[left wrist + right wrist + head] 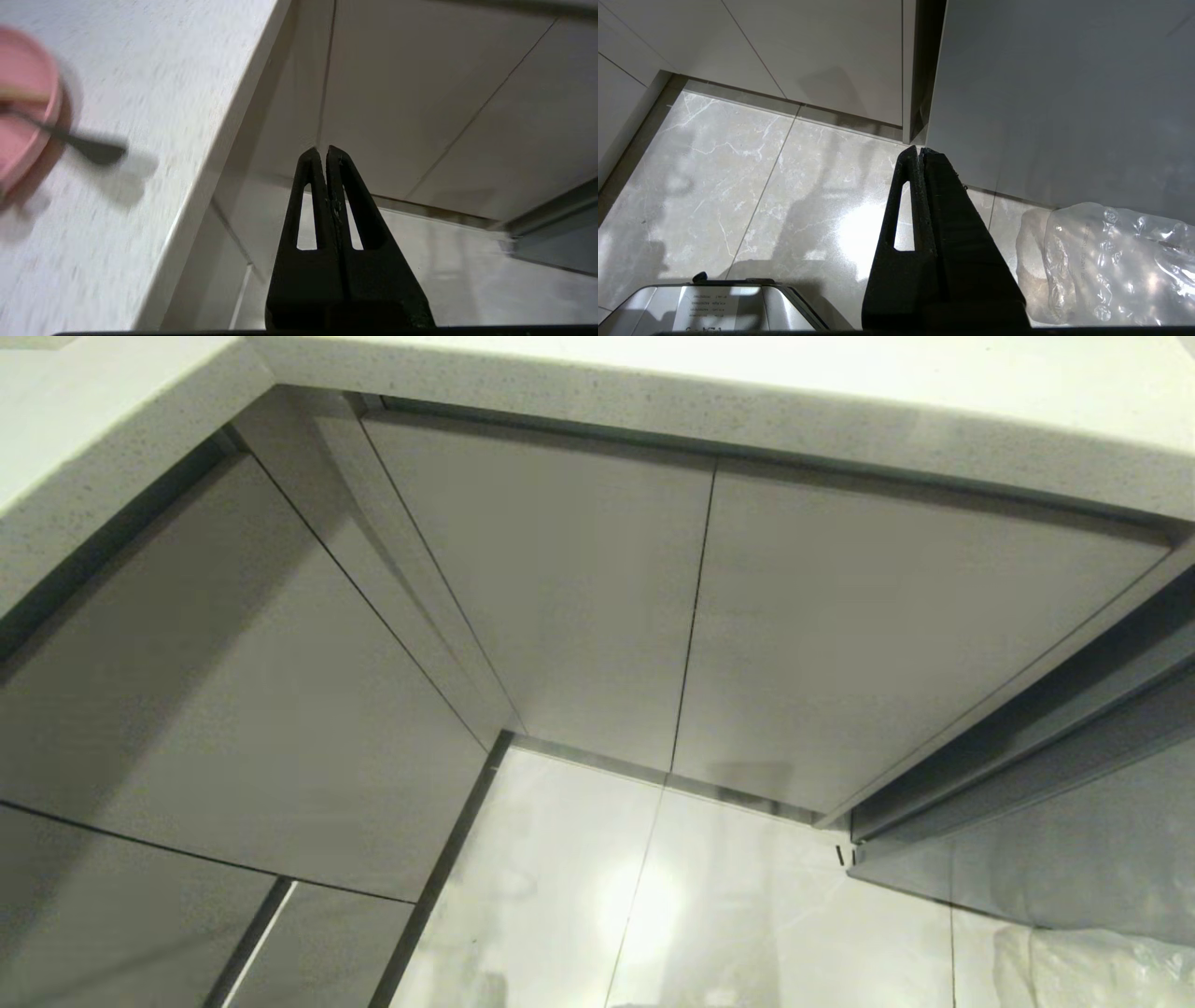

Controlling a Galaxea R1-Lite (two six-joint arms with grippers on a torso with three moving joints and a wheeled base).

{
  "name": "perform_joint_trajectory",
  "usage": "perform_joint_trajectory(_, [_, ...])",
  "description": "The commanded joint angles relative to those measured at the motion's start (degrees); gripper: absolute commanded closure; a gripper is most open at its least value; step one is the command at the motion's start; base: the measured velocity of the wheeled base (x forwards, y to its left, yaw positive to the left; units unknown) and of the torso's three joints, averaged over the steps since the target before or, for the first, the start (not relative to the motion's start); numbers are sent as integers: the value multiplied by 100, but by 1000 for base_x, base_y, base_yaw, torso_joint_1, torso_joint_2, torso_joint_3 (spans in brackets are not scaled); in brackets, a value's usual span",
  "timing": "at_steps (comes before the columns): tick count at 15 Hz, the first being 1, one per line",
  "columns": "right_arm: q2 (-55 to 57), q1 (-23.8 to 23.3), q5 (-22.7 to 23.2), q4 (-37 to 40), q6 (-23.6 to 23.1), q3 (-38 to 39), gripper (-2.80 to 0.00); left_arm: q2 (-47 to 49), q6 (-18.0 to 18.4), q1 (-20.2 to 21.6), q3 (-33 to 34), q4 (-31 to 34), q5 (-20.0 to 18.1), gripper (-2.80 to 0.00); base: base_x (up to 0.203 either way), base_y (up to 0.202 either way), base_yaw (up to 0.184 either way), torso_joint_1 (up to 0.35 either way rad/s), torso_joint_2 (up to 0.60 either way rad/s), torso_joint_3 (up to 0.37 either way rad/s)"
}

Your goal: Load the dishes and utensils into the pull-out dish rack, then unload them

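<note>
In the left wrist view the pale-pink plate (pixel 23 116) lies on the white countertop (pixel 140 70), cut off by the picture's edge. A slim dark-looking fork (pixel 88 148) rests on its rim, one end out over the counter. A pale strip across the plate may be the chopsticks. My left gripper (pixel 323 150) is shut and empty, off the counter's edge, in front of the cabinet fronts and apart from the plate. My right gripper (pixel 920 149) is shut and empty, high above the floor. The pull-out dish rack is out of view. Neither arm shows in the head view.
The head view shows the speckled counter edge (pixel 709 411) overhead, with flat grey cabinet fronts (pixel 560 597) below it, all shut. Beneath is a glossy tiled floor (pixel 653 896). A clear plastic bag (pixel 1106 261) lies on the floor beside a grey panel (pixel 1055 93). My metal base (pixel 714 303) is near the right gripper.
</note>
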Motion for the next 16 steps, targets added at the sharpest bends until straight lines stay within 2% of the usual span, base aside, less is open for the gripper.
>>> perform_joint_trajectory(1, [5,0,2,0,2,0,0,-1253,241,190,1177,-263,-2,0,0,0,0,0,0,0])
perform_joint_trajectory(4, [5,0,2,0,2,0,0,-2177,394,268,2803,-862,36,0,0,0,0,0,0,0])
perform_joint_trajectory(8, [5,0,2,0,2,0,0,-2393,136,287,4591,-1947,323,0,0,0,0,0,0,0])
perform_joint_trajectory(11, [5,0,2,0,2,0,0,-2411,123,289,6070,-3346,403,0,0,0,0,0,0,0])
perform_joint_trajectory(13, [5,0,2,0,2,0,0,-2416,61,289,6292,-3657,384,0,0,0,0,0,0,0])
perform_joint_trajectory(15, [5,0,2,0,2,0,0,-2417,-33,289,6266,-3361,20,0,0,0,0,0,0,0])
perform_joint_trajectory(16, [5,0,2,0,2,0,0,-2417,52,289,6260,-3054,-159,0,0,0,0,0,0,0])
